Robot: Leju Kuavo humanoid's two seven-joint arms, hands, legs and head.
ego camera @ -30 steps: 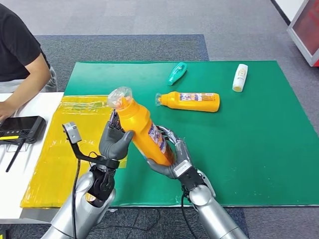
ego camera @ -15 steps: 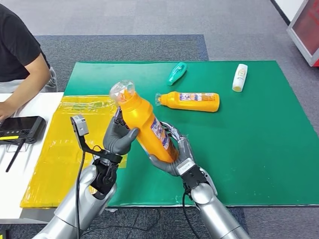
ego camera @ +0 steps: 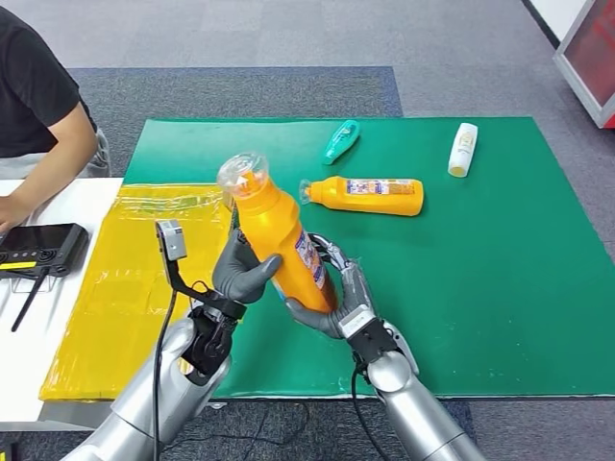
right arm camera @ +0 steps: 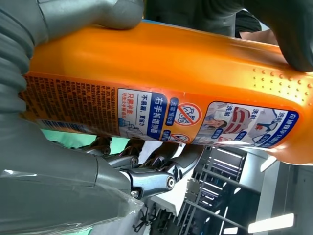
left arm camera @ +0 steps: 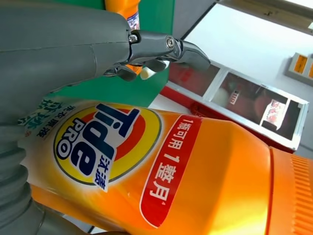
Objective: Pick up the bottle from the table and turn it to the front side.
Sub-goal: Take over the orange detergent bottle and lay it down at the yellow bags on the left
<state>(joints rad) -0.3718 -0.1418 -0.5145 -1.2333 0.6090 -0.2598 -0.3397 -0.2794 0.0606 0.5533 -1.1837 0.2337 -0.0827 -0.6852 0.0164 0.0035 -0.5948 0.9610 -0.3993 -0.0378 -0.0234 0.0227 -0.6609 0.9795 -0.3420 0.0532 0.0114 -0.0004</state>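
I hold the orange bottle off the table, tilted, with its clear cap up and leaning to my left, its base down toward my right. My left robot hand braces the bottle's middle from the left side, thumb laid across the front of the body. My right robot hand cups the lower end from beneath and behind, fingers wrapped round the base. Only the right hand is closed on the bottle; the left is open.

From my left wrist, the round brand label with its red strip faces that camera, and my fingers reach past the far side of the bottle. From my right wrist, the back label of small print and warning signs shows, with my thumb pressed on the orange body above it.

The bottle hangs over the near part of the green mat, close to its border with the yellow sheet. On the mat farther off lie a second orange bottle on its side, a small green bottle and a white bottle. At the far left a person sits by a white table with a black device on it.
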